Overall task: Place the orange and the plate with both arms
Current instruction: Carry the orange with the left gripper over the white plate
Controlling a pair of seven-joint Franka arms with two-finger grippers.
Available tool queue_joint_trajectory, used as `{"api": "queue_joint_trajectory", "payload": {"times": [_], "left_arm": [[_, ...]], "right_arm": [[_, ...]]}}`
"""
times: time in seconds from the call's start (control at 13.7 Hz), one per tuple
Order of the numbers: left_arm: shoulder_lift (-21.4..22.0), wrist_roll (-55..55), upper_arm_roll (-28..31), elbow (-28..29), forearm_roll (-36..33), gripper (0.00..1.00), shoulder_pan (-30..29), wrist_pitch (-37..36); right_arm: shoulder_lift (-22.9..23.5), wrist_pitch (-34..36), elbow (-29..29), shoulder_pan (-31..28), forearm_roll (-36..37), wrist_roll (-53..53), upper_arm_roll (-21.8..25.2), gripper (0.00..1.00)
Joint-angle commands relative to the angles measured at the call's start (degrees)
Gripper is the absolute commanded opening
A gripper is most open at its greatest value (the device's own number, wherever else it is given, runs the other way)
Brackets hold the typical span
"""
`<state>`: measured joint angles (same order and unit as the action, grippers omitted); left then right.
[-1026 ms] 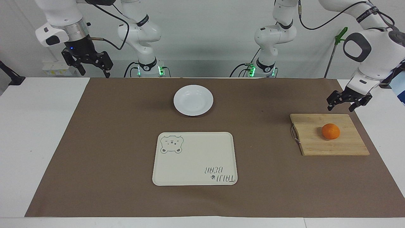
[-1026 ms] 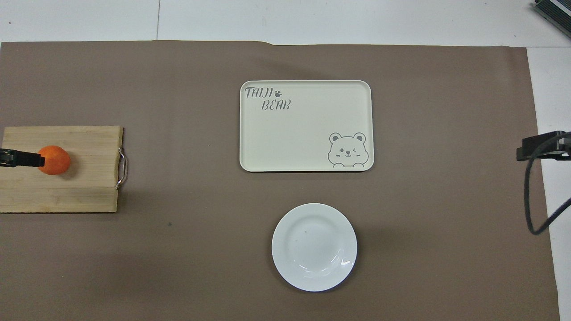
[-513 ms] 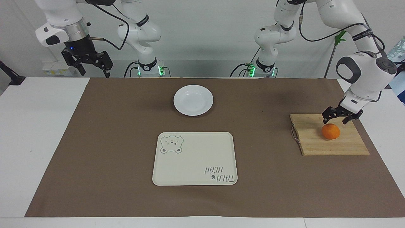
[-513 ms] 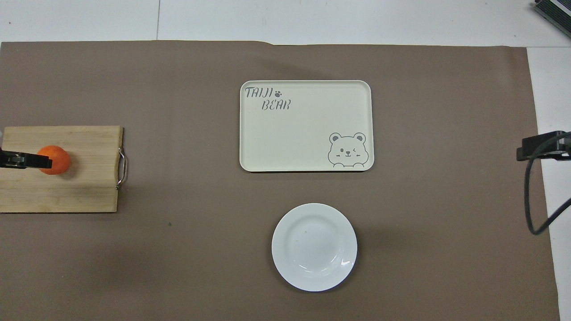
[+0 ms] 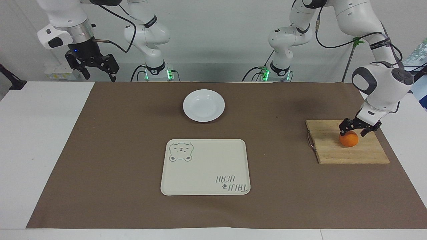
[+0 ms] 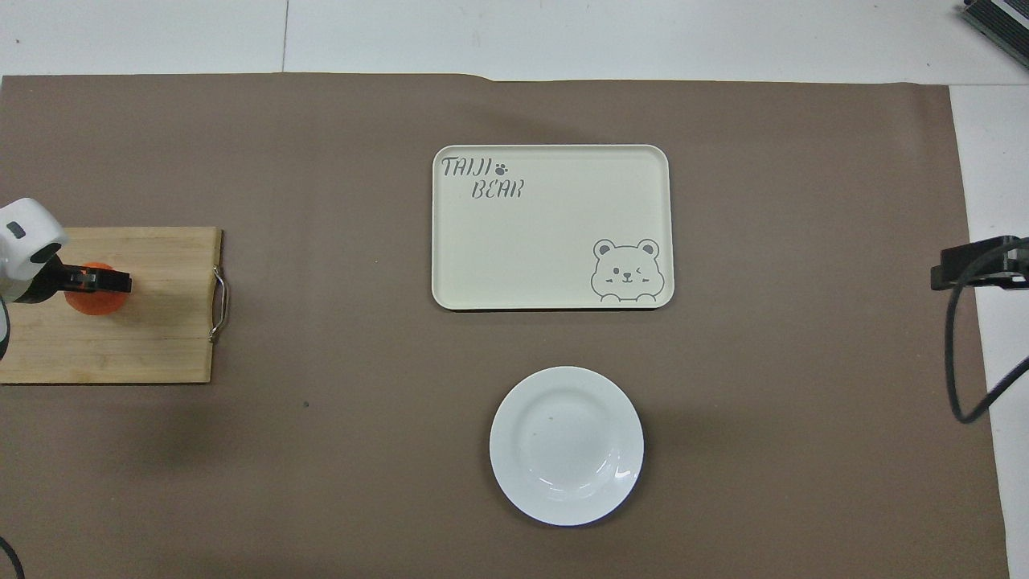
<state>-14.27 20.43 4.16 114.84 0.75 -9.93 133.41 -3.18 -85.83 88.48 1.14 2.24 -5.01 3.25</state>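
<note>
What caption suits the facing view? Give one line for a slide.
Left gripper open and straddling the orange on the cutting board; right gripper waits raised; plate untouched.

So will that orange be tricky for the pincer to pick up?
Probably a little. The orange is round and smooth, so it may roll on the flat wooden board if nudged. The left pincer straddles it from above, which should steady it.

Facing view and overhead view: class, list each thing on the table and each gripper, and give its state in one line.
orange: on the cutting board, left gripper open astride it.
plate: empty, on the mat.
tray: empty, farther from the robots than the plate.
right gripper: open, waiting above the table's edge.
</note>
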Motion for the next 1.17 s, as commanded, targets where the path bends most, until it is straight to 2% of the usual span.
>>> {"api": "queue_joint_trajectory", "payload": {"times": [0.0,0.07,0.29,0.37,0.73,1.1], "left_arm": [[0.7,0.8,-0.6,1.4,-0.5,1.0,-0.8,1.8],[0.7,0.8,-0.6,1.4,-0.5,0.87,-0.8,1.8],[0.7,0.8,-0.4,1.3,-0.5,0.16,-0.8,1.9],[0.7,0.7,-0.6,1.2,-0.5,0.0,-0.8,1.9],[7.0,0.3,-0.6,1.0,-0.5,0.0,2.5,0.4],[12.1,0.0,-0.6,1.2,-0.5,0.0,13.1,-7.0]], "right_arm": [[-0.8,0.3,0.5,-0.6,0.7,0.5,-0.4,1.0],[-0.8,0.3,0.5,-0.6,0.7,0.5,-0.4,1.0],[-0.8,0.3,0.5,-0.6,0.7,0.5,-0.4,1.0],[-0.8,0.3,0.5,-0.6,0.7,0.5,-0.4,1.0],[-0.8,0.3,0.5,-0.6,0.7,0.4,-0.4,1.0],[-0.8,0.3,0.4,-0.6,0.7,0.5,-0.4,1.0]]}}
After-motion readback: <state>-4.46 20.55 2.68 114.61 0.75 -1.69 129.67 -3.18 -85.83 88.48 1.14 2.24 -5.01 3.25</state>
